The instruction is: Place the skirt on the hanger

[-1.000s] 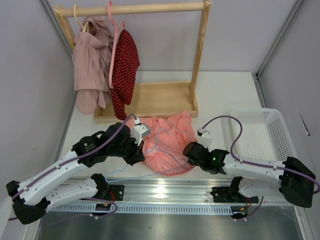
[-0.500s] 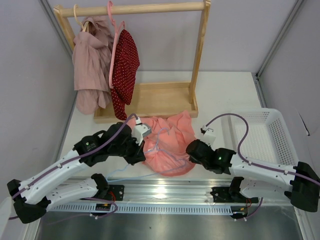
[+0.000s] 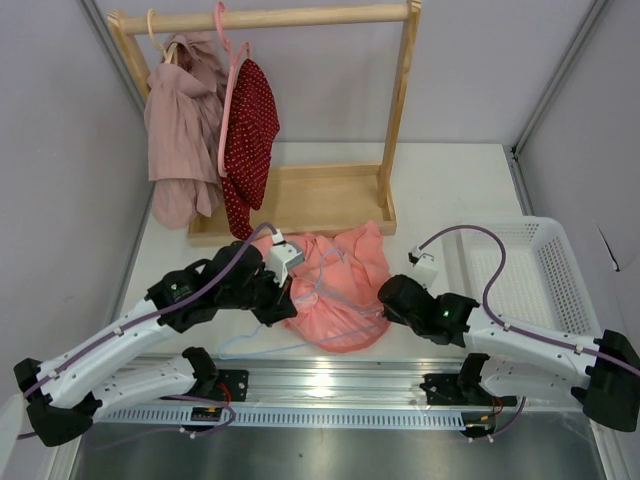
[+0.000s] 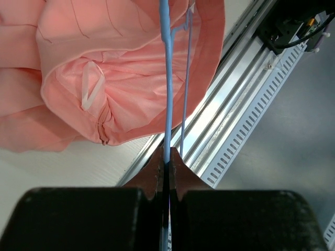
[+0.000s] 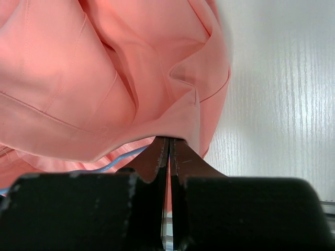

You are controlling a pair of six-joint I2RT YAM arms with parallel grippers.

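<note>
Skirt [image 3: 335,285] fabric, salmon-pink and rumpled, lies heaped on the white table [image 3: 450,190] at the lower middle of the overhead frame, just in front of the base of the wooden rack [image 3: 400,100]. The light-blue wire hanger [image 3: 250,350] is tangled with it: its hook and one shoulder show on top of the cloth, and its lower bar pokes out to the lower left.

The left gripper [image 4: 166,157] is clenched on that wire, which runs straight up the middle of the left wrist frame and over the skirt's open waistband. Pinning the hanger this way probably steadies it so that the cloth can be worked around it.

The right gripper [image 5: 168,144], at the skirt's right edge in the overhead frame, is pinched tight on a fold of the hem or waistband (which of the two I cannot tell). A sliver of blue wire shows beneath the fabric at the lower left of the right wrist frame. That hold looks meant to lift or stretch the edge over the hanger's shoulder.

The skirt is not yet seated on the hanger. A dark red dotted garment [image 3: 250,130] hangs on the rack at upper left, well apart, and a white basket [image 3: 560,240] sits at right.
</note>
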